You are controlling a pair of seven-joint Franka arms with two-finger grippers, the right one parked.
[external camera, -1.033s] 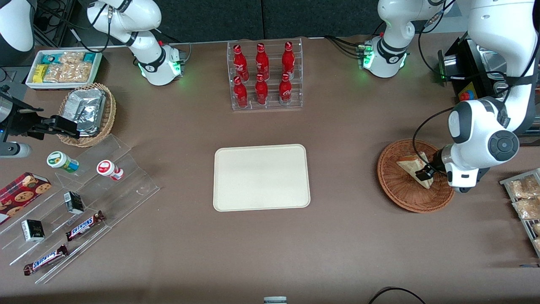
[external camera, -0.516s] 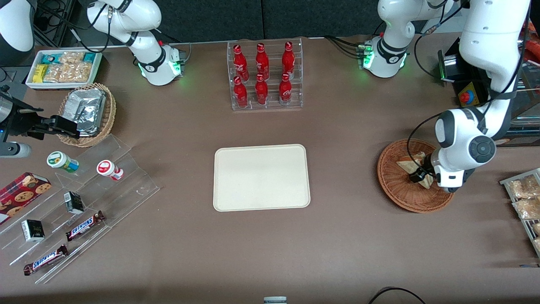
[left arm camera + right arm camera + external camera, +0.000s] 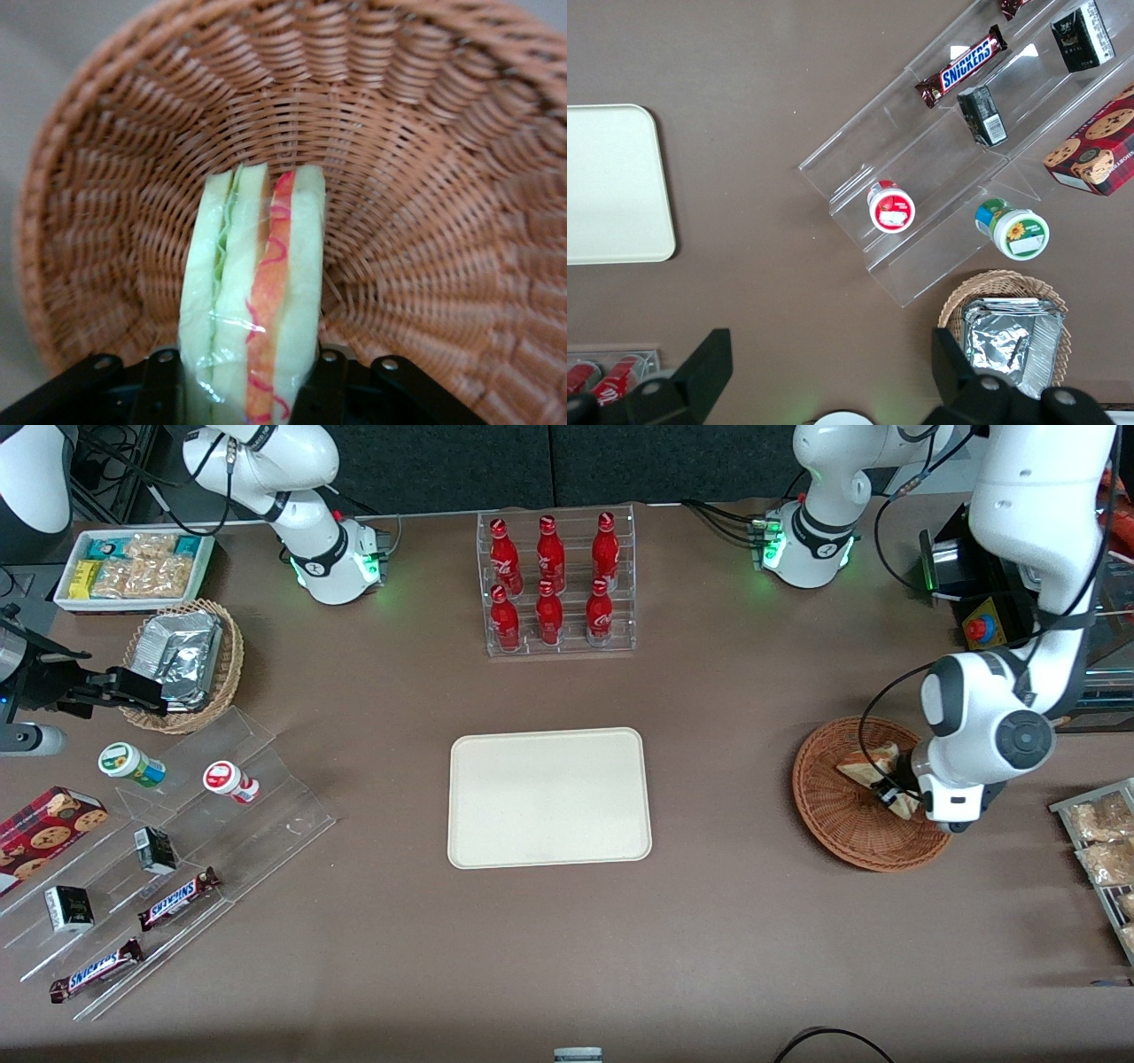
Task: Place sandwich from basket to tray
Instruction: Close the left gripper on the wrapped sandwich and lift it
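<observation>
I see the tray (image 3: 549,797) lying bare mid-table, well apart from the basket (image 3: 828,824) at the working arm's end. My gripper (image 3: 889,793) sits low in that basket, fingers (image 3: 164,376) clamped on the sandwich (image 3: 252,301), which stands on edge inside.

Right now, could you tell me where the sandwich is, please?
The sandwich lies in the basket at the working arm's end, between the fingers of the claw.

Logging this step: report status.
Gripper down in basket, shut on sandwich. Sandwich not yet lifted out. Tray bare; table between looks open.
</observation>
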